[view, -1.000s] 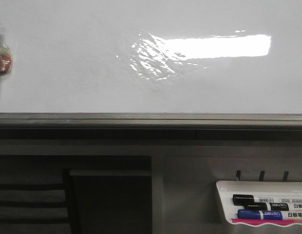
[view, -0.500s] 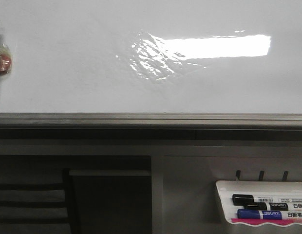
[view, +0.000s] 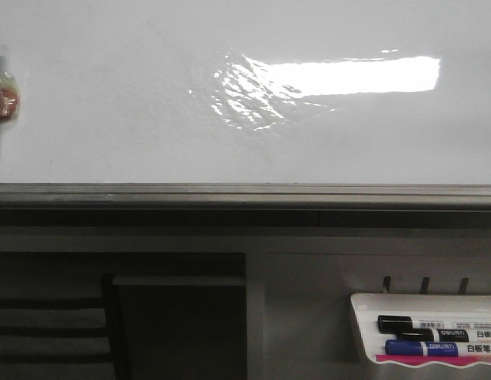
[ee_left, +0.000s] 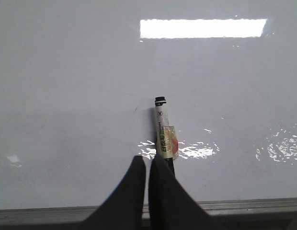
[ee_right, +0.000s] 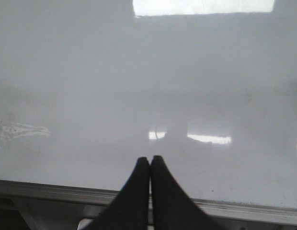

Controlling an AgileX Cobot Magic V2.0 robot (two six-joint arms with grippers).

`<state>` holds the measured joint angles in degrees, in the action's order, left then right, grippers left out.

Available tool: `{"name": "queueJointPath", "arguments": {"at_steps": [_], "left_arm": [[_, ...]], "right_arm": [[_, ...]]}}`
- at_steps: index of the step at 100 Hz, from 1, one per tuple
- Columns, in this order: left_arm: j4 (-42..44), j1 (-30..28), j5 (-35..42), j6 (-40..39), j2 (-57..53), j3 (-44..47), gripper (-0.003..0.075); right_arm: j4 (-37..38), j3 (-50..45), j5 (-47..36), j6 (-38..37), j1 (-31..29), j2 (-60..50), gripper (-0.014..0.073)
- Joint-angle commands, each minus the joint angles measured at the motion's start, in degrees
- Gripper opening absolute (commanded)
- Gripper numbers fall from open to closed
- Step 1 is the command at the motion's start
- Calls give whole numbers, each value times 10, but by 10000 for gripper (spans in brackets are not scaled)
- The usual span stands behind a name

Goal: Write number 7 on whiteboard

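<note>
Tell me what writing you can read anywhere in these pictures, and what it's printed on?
"白板笔" on the white label of the black marker in the tray.
"白板笔" again on the blue marker below it.
A brand logo on each marker's dark band: too small to read.
Print on the marker stuck on the whiteboard: blurred, unreadable.
The whiteboard carries no writing yet.

You face the large glossy white whiteboard (view: 111, 103), upright, bearing a bright rectangular glare, its dark grey frame edge running below.
</note>
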<state>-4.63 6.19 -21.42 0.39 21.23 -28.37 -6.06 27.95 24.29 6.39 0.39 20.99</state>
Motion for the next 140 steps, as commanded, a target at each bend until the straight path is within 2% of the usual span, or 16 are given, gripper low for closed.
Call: {"name": "queueJointPath", "arguments": {"at_steps": [1, 6, 11, 18, 23, 30, 35, 94, 128, 140], "left_arm": [[-7, -1, 43, -4, 8, -20, -20], [-3, -1, 44, -4, 8, -20, -12], [4, -1, 44, -4, 8, -20, 36], [21, -1, 44, -4, 8, -20, 173], [30, -1, 44, -4, 8, -20, 309], [30, -1, 44, -4, 8, -20, 434], [30, -1, 44, -4, 8, -20, 472], [2, -1, 48, -4, 18, -18, 472], [-7, -1, 49, -4, 153, -24, 472], [-13, 19, 67, -4, 204, -27, 472]], "right_arm": [[3, 20, -38, 0, -4, 9, -12], [3, 20, -36, 0, -4, 9, 62], [3, 20, -36, 0, -4, 9, 158], [3, 20, -36, 0, -4, 9, 303], [3, 20, -36, 0, -4, 9, 400], [3, 20, -36, 0, -4, 9, 468], [3, 20, -36, 0, -4, 9, 476], [-9, 20, -38, 0, -4, 9, 475], [-19, 20, -36, 0, -4, 9, 475], [-27, 20, -32, 0, -4, 9, 475]]}}
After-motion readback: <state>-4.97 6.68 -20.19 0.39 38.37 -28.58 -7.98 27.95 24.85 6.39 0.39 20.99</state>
